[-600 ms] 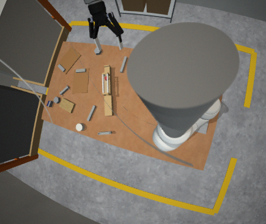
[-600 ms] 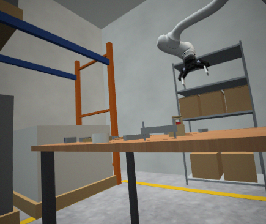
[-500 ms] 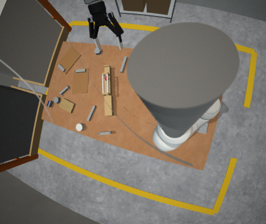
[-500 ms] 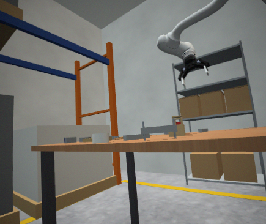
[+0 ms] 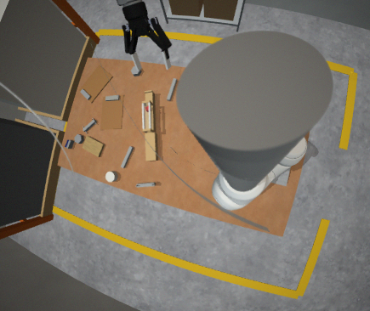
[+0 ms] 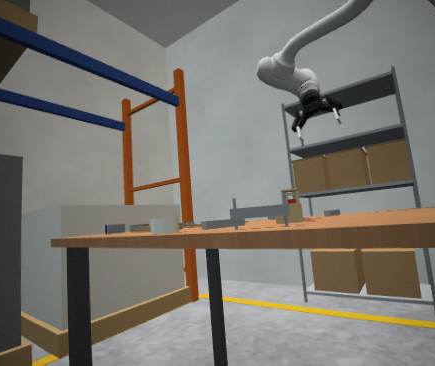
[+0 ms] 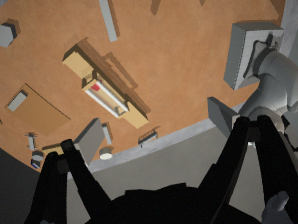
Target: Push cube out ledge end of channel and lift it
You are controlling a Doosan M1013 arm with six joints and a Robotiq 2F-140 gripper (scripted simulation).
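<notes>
The red cube (image 5: 147, 109) (image 6: 291, 201) (image 7: 96, 86) sits inside the narrow wooden channel (image 5: 154, 120) (image 7: 102, 103), nearer the end with the short ledge (image 5: 149, 94). The long ledge (image 5: 150, 146) (image 7: 136, 119) extends from the other end. The raised lip is too small to make out clearly. My gripper (image 5: 151, 67) (image 6: 320, 129) (image 7: 154, 117) is open and empty, high above the table and off beyond the short-ledge side. Its fingers are far from the cube and the channel. The channel walls partly hide the cube.
A grey bar (image 5: 172, 89) (image 7: 107, 20) lies beside the channel. A hexagonal grey piece (image 5: 136, 72) (image 7: 7, 34) lies beyond the short-ledge end. Brown panels (image 5: 111, 116), a white cylinder (image 5: 111, 176) (image 6: 164, 225) (image 7: 105, 153) and a low grey rack (image 5: 146, 184) (image 7: 148, 137) are also on the table.
</notes>
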